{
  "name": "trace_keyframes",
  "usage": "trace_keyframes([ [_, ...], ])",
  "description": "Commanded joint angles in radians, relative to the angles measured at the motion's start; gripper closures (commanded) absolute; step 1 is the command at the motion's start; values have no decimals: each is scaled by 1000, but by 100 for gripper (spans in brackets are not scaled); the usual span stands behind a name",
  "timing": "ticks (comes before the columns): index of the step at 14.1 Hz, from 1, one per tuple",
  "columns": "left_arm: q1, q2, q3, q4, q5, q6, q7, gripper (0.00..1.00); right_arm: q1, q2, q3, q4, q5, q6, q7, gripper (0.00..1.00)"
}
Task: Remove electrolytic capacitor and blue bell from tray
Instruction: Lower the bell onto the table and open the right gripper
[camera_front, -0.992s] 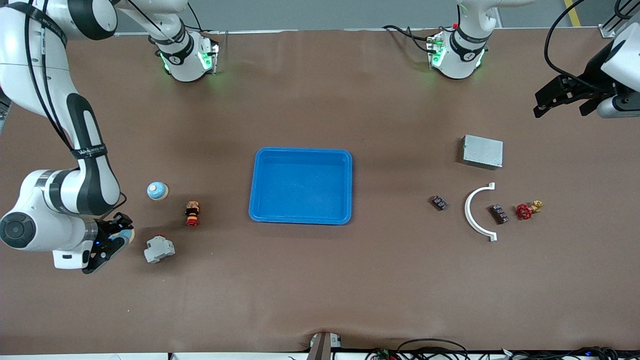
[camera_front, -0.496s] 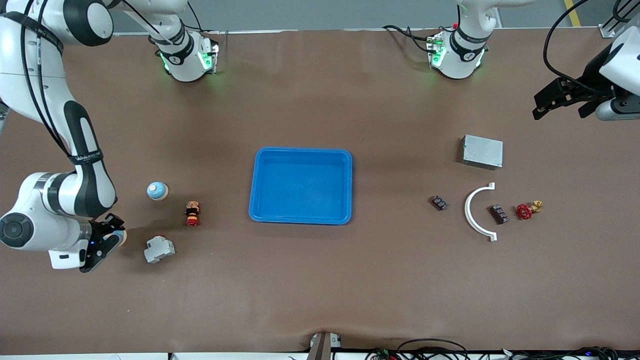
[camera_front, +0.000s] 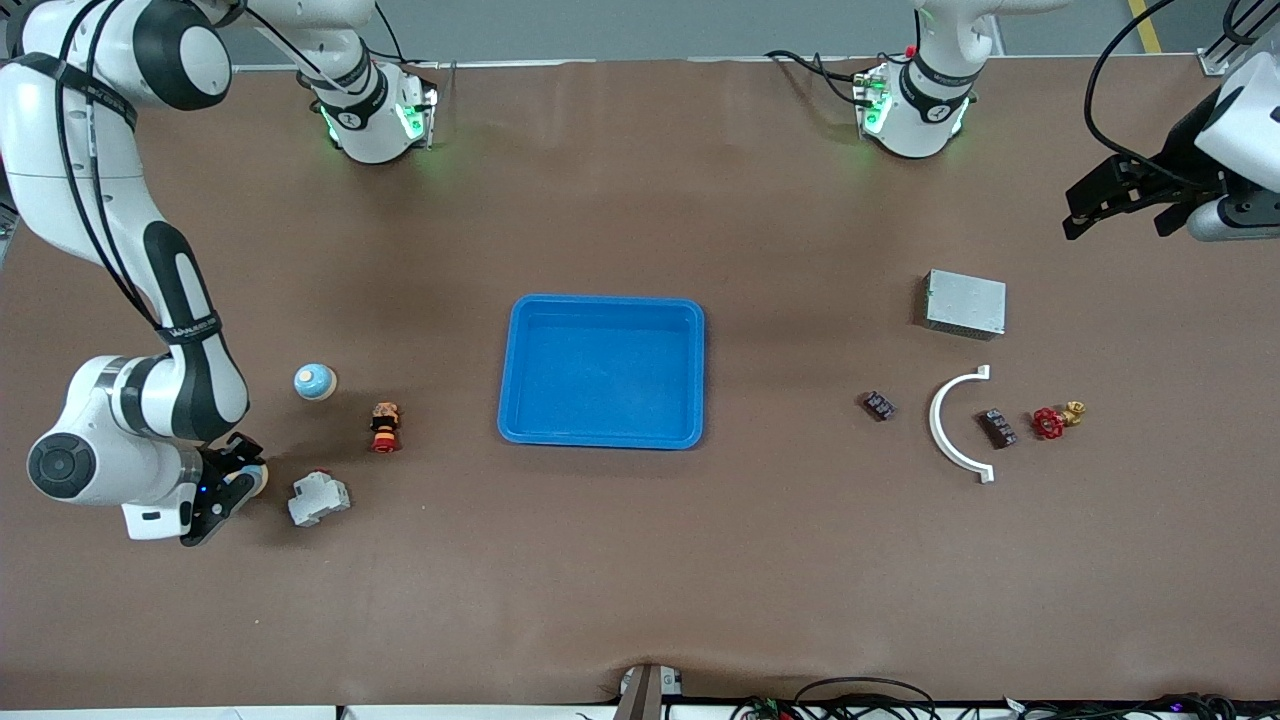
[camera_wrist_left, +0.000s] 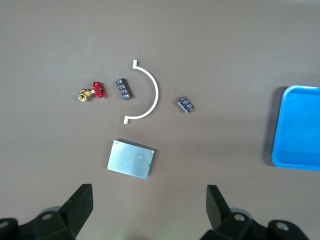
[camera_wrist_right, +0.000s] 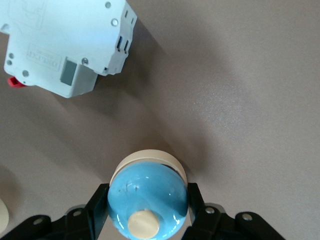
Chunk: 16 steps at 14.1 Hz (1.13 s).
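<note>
Right now the blue tray (camera_front: 601, 371) lies mid-table, nothing in it. Toward my left arm's end lie a metal box (camera_front: 964, 302), a white curved bracket (camera_front: 947, 424), a red-handled valve (camera_front: 1055, 419) and two small dark capacitors (camera_front: 878, 405) — one on each side of the bracket. My left gripper (camera_front: 1125, 195) hangs above that end, fingers spread wide. My right gripper (camera_wrist_right: 148, 200) pinches a blue bell (camera_wrist_right: 148, 197) just beside the grey circuit breaker (camera_front: 318, 498). Another bell (camera_front: 314, 381) and a red button switch (camera_front: 384, 427) sit farther from the front camera.
</note>
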Motion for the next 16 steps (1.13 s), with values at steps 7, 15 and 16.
trace_keyframes([
  [7,5,-10,-8,-9,-1,-3,-5,0,-13,-71,26,21,27,-74,10,0],
  [15,2,-13,-14,-20,0,-4,-2,0,99,-382,28,26,132,-636,595,0],
  [16,2,-13,-14,-24,0,-6,-2,0,108,-419,27,17,132,-674,617,0],
])
